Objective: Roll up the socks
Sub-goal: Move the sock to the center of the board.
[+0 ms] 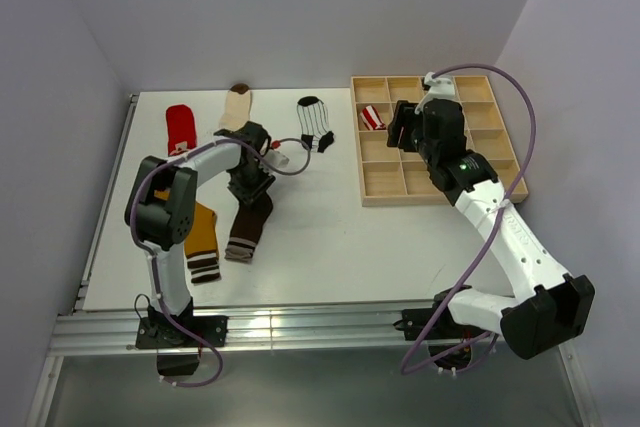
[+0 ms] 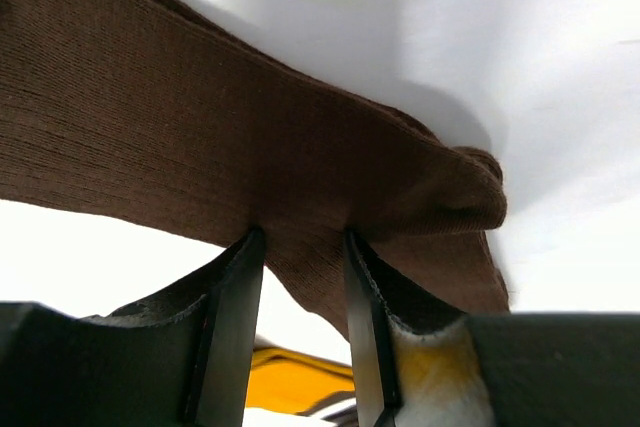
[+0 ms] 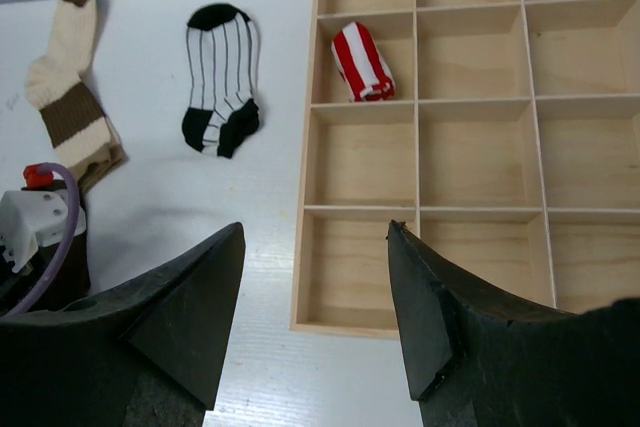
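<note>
On the white table, a red sock lies flat at the far left. Nearer the front edge is a mustard sock with a striped cuff. The left arm rises from its base to a raised elbow, and its forearm then reaches away and to the right, with the wrist bent downward. The left gripper points down at the far end of the brown sock, just right of the mustard one. In the wrist view its two fingers are partly open at the brown fabric, not pinching it. A cream-and-brown sock lies beyond that gripper, and a black-striped white sock lies further right, both flat near the far edge. Next comes a wooden tray divided into compartments. A rolled red-and-white striped sock sits in its leftmost column, second compartment from the far end. The right arm stretches from its base at the front right, away and to the left. The right gripper is held above the tray's left side, its fingers spread apart with nothing between them.
</note>
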